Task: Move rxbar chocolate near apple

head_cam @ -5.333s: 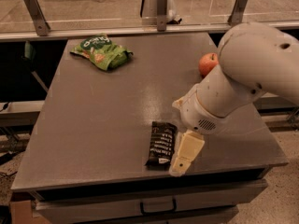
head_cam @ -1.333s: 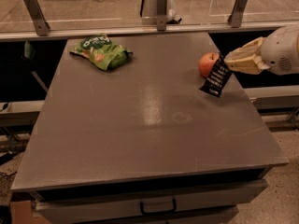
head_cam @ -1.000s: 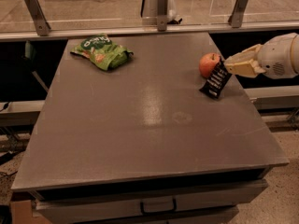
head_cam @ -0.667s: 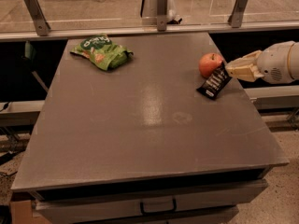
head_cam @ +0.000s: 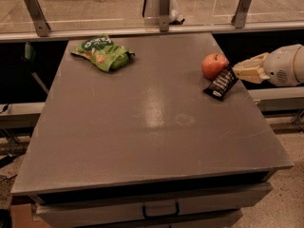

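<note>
Lying beside apple (head_cam: 214, 65), rxbar chocolate (head_cam: 221, 84), fingers (head_cam: 249, 71) at end

End effector (head_cam: 236, 73) at right edge of bench (head_cam: 142, 141), by rxbar chocolate (head_cam: 220, 84); contact with the bar unclear. Arm (head_cam: 289, 65) cut off at right of view. Wrapper lettering too small to read. Lower drawer (head_cam: 142, 220) cut off at bottom.

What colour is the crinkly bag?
The bag is green, camera view; the gripper is beside the rxbar chocolate.
</note>
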You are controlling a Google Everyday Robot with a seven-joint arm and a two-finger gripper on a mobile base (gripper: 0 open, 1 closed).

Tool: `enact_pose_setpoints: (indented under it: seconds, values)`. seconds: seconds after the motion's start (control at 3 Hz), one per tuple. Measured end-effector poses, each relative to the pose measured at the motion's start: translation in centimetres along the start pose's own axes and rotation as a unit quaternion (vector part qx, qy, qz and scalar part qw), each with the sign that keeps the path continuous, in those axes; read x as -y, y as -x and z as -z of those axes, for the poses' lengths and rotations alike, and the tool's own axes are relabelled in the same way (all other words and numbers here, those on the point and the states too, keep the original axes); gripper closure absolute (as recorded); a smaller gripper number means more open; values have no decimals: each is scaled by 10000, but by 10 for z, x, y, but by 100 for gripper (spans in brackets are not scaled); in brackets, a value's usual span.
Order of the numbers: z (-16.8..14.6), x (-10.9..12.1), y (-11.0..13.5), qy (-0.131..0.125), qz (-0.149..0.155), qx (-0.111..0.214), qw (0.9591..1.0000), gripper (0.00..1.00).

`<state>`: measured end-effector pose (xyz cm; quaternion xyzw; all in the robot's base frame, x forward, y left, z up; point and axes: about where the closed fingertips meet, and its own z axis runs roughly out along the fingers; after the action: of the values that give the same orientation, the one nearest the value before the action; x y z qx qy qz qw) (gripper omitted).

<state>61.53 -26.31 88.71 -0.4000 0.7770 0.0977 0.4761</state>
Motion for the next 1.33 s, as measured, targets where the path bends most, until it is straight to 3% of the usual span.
enact_pose_setpoints:
  seconds: [1.0, 1.33]
  values:
    - [6, 6, -1, -87, 2, -47, 10000, 14]
    - [11, 5, 1, -129, 29, -35, 9999, 0]
